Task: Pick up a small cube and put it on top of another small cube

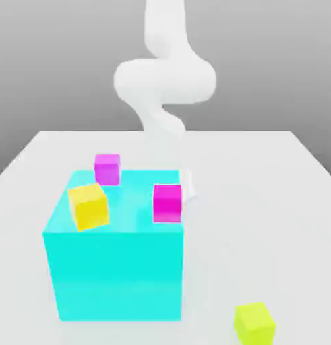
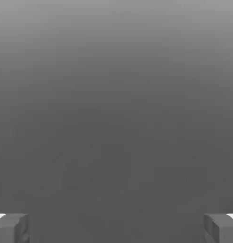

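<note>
While the gripper [image 2: 116,228] stands with fingers wide apart and empty, the lime cube [image 1: 254,322] sits alone on the counter [image 1: 276,202], well apart from the purple cube [image 1: 107,168] atop the big cyan cube [image 1: 114,269]. Descending squarely over the lime cube should help.

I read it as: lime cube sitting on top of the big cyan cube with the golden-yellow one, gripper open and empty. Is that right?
Not quite. The lime cube sits on the table, at the exterior view's lower right, apart from the big cyan cube. The golden-yellow cube is on the cyan cube's top. In the hand view the gripper is open and empty, as you said.
</note>
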Tool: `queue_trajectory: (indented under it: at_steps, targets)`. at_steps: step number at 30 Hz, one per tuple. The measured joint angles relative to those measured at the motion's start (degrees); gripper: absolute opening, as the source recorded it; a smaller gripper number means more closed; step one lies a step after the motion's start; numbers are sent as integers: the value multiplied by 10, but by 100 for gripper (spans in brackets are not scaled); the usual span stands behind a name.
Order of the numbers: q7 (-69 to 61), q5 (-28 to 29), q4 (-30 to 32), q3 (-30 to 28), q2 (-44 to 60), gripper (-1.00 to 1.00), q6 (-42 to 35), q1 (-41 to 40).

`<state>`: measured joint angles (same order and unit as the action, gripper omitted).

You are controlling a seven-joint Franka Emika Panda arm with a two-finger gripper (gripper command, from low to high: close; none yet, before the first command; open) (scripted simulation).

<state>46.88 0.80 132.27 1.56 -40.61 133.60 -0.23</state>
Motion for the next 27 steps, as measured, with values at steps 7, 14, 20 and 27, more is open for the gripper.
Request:
queue_trajectory:
  at_steps: [7, 14, 20, 27]
  targets:
    - [32, 25, 14, 44, 149, 0, 52, -5]
    - [66, 55, 27, 78, 294, 0, 102, 0]
    - [93, 76, 39, 94, 419, 0, 146, 22]
    - [106, 77, 53, 105, 561, 0, 200, 46]
